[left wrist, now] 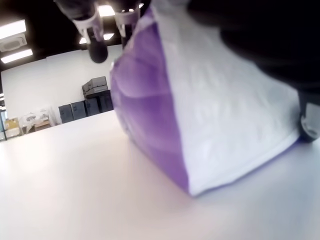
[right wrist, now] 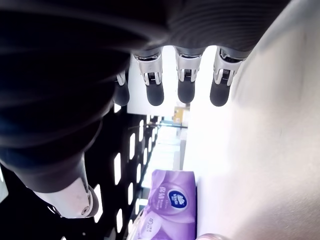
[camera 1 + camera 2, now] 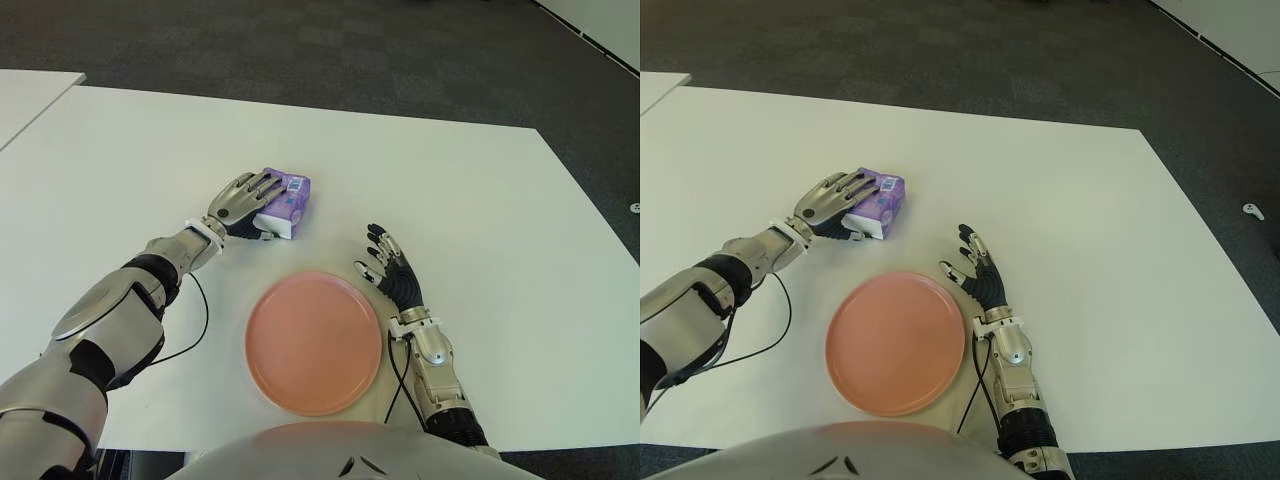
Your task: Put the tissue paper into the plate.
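Your left hand [image 3: 243, 203] covers half the tissue pack [image 3: 288, 203], fingers draped over it, pack still on the bench [image 3: 450, 190] just behind the plate [image 3: 314, 342]. Right hand [image 3: 388, 268] sits spread beside the plate's right rim.

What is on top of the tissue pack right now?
The left robot hand lies over the tissue pack, fingers across its top. Whether the thumb grips the near side is hidden. The plate holds nothing.

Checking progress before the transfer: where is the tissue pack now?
The tissue pack lies on the white table, beyond the pink plate, left of centre, with the left hand open over it.
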`<state>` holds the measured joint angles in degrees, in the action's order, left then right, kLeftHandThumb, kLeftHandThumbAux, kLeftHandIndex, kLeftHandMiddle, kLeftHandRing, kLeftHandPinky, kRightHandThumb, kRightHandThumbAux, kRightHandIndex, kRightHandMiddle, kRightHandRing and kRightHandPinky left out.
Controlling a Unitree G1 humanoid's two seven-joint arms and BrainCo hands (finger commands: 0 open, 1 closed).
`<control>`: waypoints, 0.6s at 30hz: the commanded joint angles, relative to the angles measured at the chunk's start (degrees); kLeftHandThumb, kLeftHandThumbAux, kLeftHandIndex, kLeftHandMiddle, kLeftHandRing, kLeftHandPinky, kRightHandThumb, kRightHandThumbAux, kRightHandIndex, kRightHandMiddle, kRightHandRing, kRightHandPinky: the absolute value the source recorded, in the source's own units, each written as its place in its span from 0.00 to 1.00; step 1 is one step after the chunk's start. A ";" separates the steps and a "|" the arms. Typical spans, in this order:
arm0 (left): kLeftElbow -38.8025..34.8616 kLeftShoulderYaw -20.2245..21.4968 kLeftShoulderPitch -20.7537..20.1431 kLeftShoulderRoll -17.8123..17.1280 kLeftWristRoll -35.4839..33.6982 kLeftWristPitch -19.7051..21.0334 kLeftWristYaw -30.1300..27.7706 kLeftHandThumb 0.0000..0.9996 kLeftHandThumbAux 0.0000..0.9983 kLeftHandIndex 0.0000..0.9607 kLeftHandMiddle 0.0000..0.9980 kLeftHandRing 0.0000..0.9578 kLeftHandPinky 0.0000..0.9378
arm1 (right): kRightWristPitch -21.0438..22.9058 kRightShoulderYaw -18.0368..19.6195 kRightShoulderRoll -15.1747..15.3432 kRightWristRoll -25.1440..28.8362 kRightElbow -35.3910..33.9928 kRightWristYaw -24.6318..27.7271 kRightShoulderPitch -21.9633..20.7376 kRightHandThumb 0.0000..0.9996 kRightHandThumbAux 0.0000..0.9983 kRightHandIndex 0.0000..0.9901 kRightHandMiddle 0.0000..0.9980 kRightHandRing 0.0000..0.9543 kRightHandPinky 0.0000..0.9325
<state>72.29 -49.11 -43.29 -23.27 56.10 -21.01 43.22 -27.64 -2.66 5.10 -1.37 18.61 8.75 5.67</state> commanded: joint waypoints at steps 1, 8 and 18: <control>2.64 -1.14 5.10 0.08 0.81 -1.20 -2.77 0.21 0.52 0.13 0.20 0.20 0.24 | 4.06 -0.02 -0.18 0.00 4.20 -0.19 4.26 0.00 0.72 0.02 0.02 0.01 0.05; 2.57 -0.21 6.73 1.19 1.27 1.20 19.08 0.66 0.68 0.43 0.68 0.72 0.79 | 6.40 -0.32 -0.54 -0.28 0.41 -0.78 5.57 0.00 0.72 0.02 0.03 0.02 0.06; 4.33 0.98 6.21 2.51 0.12 -0.36 25.12 0.74 0.70 0.46 0.84 0.88 0.90 | 5.08 0.50 -0.24 0.51 5.02 -0.54 4.40 0.00 0.74 0.02 0.03 0.02 0.07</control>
<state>74.82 -47.57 -38.81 -21.56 55.51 -20.99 69.75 -22.85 -2.88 4.68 -1.55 13.52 7.44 8.42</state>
